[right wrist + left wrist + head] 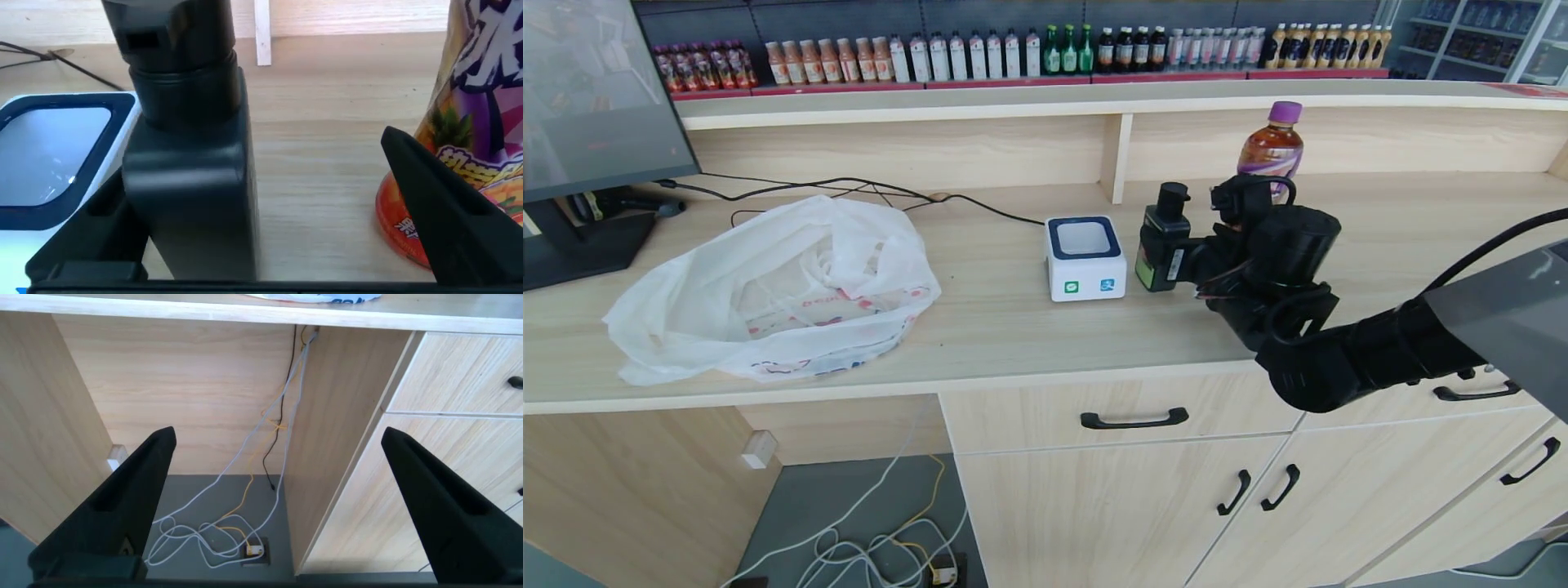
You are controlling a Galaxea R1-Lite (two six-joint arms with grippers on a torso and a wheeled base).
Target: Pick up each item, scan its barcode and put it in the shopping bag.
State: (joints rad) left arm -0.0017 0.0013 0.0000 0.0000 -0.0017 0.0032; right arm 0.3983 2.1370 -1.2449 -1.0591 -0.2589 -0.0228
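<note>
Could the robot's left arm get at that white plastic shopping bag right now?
Probably not directly. The left gripper hangs open in front of the wooden counter, while the white plastic shopping bag lies on top. It would need to reach forward first.

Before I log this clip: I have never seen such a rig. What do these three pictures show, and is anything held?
This is a two-armed robot at a shop counter; each arm ends in a two-fingered pincer. The wide picture comes from a camera on its head; the other two come from cameras on its wrists, looking out past each pincer. On the counter are a white shopping bag, a small white scanner, a black bottle and a purple-capped drink bottle. The right pincer is open around the black bottle, so nothing is gripped yet. The left pincer hangs open in front of the counter, facing cables on the floor.
</note>
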